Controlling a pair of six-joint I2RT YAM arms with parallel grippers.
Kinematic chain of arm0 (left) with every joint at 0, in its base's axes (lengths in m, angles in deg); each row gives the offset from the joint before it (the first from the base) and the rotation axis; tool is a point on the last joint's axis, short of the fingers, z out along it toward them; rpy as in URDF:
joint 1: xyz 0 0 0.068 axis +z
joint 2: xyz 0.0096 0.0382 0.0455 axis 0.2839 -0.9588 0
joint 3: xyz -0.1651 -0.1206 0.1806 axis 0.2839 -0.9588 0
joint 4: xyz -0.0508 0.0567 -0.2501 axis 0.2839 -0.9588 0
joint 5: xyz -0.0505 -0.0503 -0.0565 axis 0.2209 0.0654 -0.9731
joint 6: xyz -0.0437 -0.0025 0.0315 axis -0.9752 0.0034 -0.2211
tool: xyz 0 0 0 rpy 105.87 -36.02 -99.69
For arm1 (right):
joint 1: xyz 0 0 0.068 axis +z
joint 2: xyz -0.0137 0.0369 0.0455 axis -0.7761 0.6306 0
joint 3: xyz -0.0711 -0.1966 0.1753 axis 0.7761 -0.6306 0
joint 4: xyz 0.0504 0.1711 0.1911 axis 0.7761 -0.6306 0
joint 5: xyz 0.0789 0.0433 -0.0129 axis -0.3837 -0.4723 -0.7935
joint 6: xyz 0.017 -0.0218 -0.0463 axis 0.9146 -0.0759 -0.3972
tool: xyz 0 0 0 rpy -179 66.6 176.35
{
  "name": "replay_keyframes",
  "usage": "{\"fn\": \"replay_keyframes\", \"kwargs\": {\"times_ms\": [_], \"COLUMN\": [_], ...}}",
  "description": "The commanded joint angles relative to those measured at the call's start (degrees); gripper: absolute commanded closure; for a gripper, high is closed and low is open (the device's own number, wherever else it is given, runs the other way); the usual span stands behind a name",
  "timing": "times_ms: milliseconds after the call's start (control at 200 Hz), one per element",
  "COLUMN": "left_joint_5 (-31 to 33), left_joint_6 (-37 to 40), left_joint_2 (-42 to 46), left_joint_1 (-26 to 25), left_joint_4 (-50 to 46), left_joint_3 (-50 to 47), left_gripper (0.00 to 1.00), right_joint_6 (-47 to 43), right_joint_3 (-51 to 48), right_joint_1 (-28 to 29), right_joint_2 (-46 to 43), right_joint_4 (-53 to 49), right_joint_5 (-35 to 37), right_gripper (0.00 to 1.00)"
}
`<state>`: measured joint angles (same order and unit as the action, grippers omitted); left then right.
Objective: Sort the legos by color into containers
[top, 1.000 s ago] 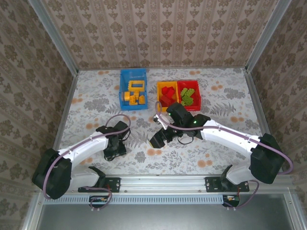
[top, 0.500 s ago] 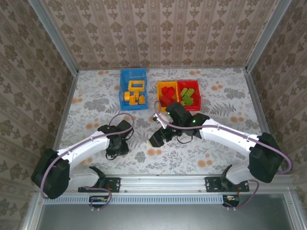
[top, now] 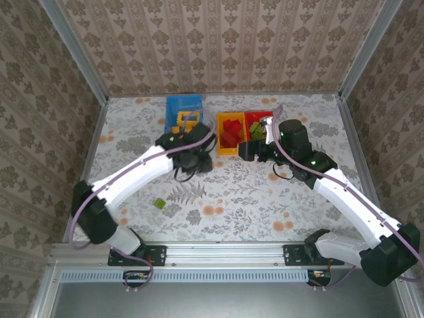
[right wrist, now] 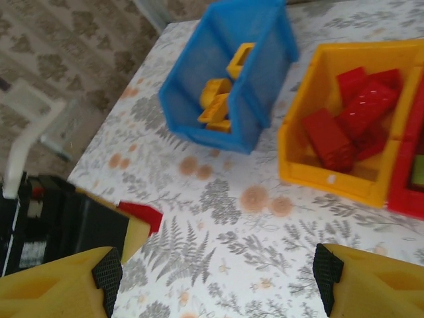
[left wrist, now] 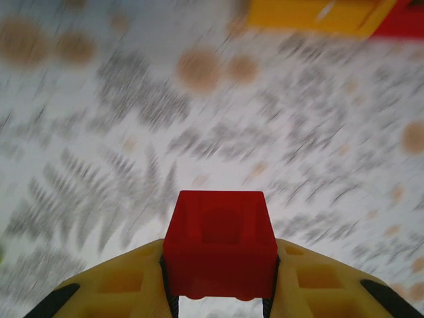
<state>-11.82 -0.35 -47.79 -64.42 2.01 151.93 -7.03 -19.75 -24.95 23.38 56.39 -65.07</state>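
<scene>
A second ago both arms sat low over the near half of the table (top: 298,192). Since then we have swung the left arm up toward 1 o'clock. The left gripper (left wrist: 220,291) is closed snugly on a red brick (left wrist: 220,242), and its yellow fingers (left wrist: 126,281) press on both sides of the brick. From above, it now hangs over the cloth at about 7 o'clock from the yellow bin (right wrist: 331,182), close to that bin but not over it.

The right arm has pulled back toward 1 o'clock. The right gripper (right wrist: 217,275) is spread wide with nothing in it, and it hovers near the front of the yellow bin and the red bin (right wrist: 404,199).

The left arm's move also uncovered a green brick (top: 159,203), which lies alone at about 7 o'clock on the table, well apart from everything else.

The sorting rule shows in the bins:
- The yellow bin holds the red bricks (right wrist: 344,126).
- The blue bin (right wrist: 199,73) holds the yellow bricks (right wrist: 215,103).
- The red bin holds the green bricks (top: 260,136).

So we judge that the held brick belongs in the yellow bin. That calls for a short carry toward 1 o'clock and a release, with care taken around the right arm nearby. After that, we see only the stray green brick left to fetch, so the task looks nearly done.
</scene>
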Motion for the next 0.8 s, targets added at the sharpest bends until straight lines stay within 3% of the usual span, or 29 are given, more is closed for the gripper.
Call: {"fn": "replay_keyframes", "kwargs": {"times_ms": [0, 350, 585, 795], "left_joint_5": [-0.3, -0.6, -2.6, -5.0], "left_joint_6": [7.9, 16.5, 17.2, 17.3], "left_joint_2": [-9.8, -40.6, -46.8, -48.6], "left_joint_1": [1.9, 6.5, 8.7, 8.8], "left_joint_4": [1.1, -5.8, 0.0, 1.1], "left_joint_3": [11.0, 51.1, 54.7, 55.7], "left_gripper": [0.68, 0.67, 0.61, 0.41], "right_joint_6": [2.2, 5.3, 5.1, 4.5], "right_joint_3": [1.2, 1.4, 1.5, 0.7], "right_joint_1": [-0.7, -3.3, -4.4, -4.8], "right_joint_2": [0.6, 0.7, 1.5, 2.1], "right_joint_4": [-2.5, -4.4, -5.5, -6.0], "right_joint_5": [4.4, 3.1, 1.0, 0.1], "right_gripper": [0.21, 0.21, 0.21, 0.21]}}
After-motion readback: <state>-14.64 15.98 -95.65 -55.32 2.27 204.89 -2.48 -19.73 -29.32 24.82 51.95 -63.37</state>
